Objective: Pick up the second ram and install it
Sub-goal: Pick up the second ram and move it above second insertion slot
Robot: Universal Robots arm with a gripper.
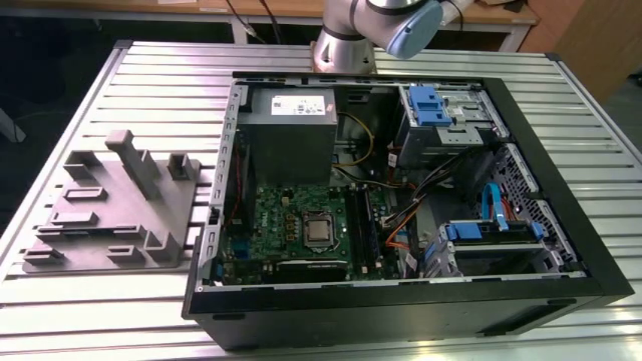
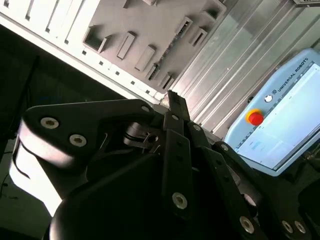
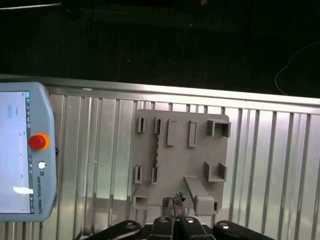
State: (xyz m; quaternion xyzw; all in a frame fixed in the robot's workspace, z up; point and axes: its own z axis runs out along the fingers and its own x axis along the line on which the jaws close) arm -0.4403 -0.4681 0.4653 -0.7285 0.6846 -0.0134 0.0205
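Closed claw (image 3: 174, 201) — grey fixture (image 3: 175, 157) beyond

Claw (image 3: 174, 201) base cropped, pendant (image 3: 20, 150) cut off

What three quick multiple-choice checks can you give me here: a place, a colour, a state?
1. The grey holder lies: A. inside the computer case; B. on the table, on the exterior view's left of the case; C. on the floor.
2. The control tablet's button is: A. green; B. blue; C. red.
3. The case is: A. open; B. closed; C. upside down.
Answers: B, it rests on the slatted table beside the case; C, red in the first wrist view; A, the green board inside shows.
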